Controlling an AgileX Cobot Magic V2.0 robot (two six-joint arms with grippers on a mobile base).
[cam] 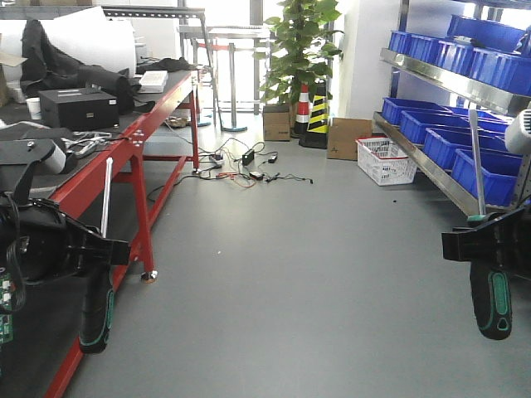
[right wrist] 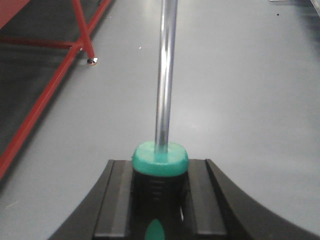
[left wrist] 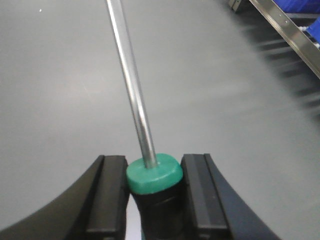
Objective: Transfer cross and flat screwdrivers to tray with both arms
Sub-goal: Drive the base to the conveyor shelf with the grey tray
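Firmly, two smooth chrome-shafted, green-capped screwdrivers (cam: 95,311) (cam: 491,303) in matte black end effectors (left wrist: 154,167) (right wrist: 160,167)

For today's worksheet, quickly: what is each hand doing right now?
Left hand: closed on a screwdriver, shaft up.
Right hand: closed on a second screwdriver, shaft up.

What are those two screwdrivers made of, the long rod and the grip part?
The left screwdriver and right screwdriver have shafts that look like polished steel: silvery, with bright streaks of reflection. The handles seem black plastic with green inlays, perhaps rubbery; the green end cap looks smooth and matt.
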